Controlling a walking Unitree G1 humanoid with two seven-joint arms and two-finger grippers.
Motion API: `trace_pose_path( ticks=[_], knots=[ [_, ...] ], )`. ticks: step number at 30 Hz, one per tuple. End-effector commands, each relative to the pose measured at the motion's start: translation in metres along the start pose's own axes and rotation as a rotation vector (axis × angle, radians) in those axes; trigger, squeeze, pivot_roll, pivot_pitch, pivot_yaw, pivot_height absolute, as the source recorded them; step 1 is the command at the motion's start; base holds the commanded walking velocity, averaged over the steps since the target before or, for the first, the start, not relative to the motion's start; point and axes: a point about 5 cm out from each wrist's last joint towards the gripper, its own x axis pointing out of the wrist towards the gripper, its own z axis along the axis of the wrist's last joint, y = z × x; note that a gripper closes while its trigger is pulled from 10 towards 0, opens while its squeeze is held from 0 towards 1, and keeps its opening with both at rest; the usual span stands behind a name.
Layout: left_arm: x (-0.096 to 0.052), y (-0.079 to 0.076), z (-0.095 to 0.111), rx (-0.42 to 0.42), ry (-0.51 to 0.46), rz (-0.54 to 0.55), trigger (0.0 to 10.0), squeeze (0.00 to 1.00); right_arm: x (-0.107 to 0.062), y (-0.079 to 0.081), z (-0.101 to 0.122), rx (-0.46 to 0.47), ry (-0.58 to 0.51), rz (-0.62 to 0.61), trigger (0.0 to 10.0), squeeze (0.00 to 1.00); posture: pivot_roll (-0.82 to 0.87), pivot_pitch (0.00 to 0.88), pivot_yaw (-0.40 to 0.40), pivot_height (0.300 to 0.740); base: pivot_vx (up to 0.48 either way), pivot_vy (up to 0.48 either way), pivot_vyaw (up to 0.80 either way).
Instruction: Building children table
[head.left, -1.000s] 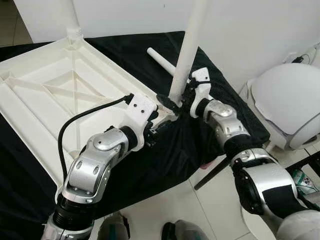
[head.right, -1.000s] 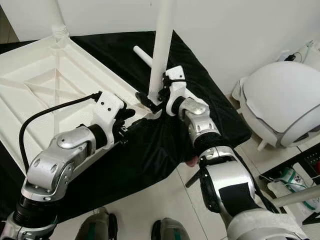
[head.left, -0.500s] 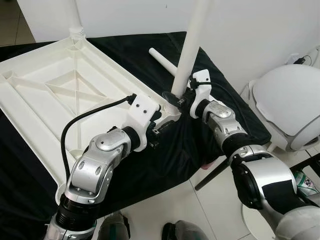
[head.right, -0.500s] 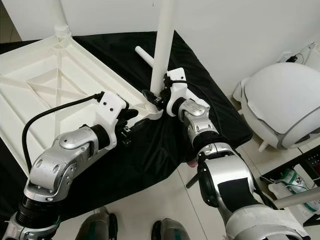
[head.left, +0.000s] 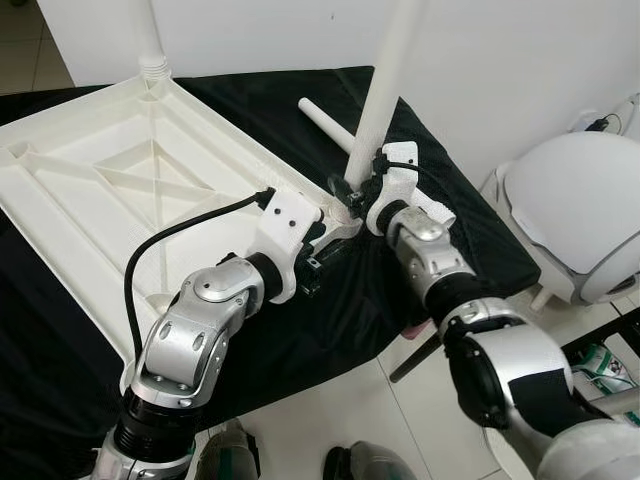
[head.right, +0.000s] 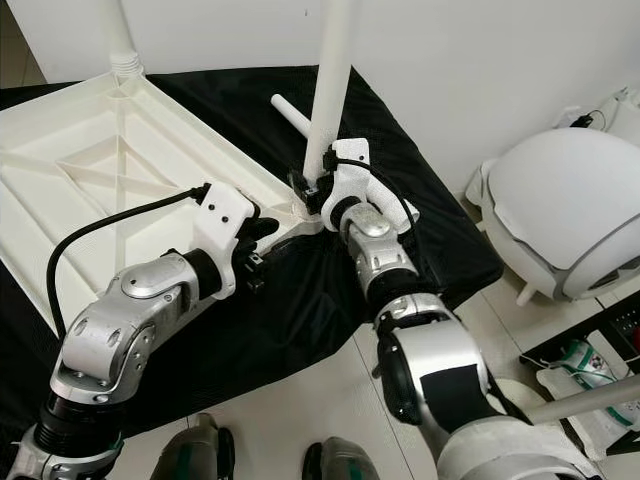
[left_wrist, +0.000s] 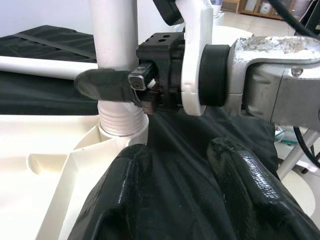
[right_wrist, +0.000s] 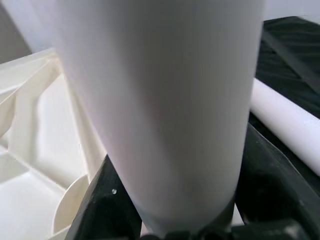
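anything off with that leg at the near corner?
The table leg held by the right gripper leans slightly instead of standing square, its threads still showing above the corner socket of the upturned tabletop. Not fully seated.

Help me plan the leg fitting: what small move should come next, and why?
Probably keep twisting the white table leg with the right claw. That claw is clamped just above the threaded end, whose ridges show above the corner socket of the upturned tabletop; the left claw hovers open nearby.
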Motion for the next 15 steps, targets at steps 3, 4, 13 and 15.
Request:
trace_pose_path(
  ticks=[3,4,13,15],
  knots=[
    [0.002,-0.001,-0.004,-0.004,0.009,0.045,10.0,0.00,-0.004,-0.003,-0.009,0.053,0.020,-0.237,0.0,0.00,0.02,0.000,-0.082,0.740,0.000,0.000,0.00],
    [0.002,-0.001,-0.004,-0.004,0.010,0.044,10.0,0.00,-0.005,-0.001,-0.010,0.066,0.022,-0.253,0.0,0.00,0.02,0.000,-0.082,0.740,0.000,0.000,0.00],
    [0.002,-0.003,-0.004,-0.006,0.010,0.038,10.0,0.00,-0.004,0.020,-0.006,0.102,-0.011,-0.231,10.0,0.00,0.02,0.000,-0.081,0.740,0.000,0.000,0.00],
    [0.002,-0.003,-0.004,-0.005,0.009,0.037,10.0,0.00,-0.005,0.017,-0.004,0.099,-0.021,-0.224,10.0,0.43,0.01,0.000,-0.081,0.740,0.000,0.000,0.00]
  ],
)
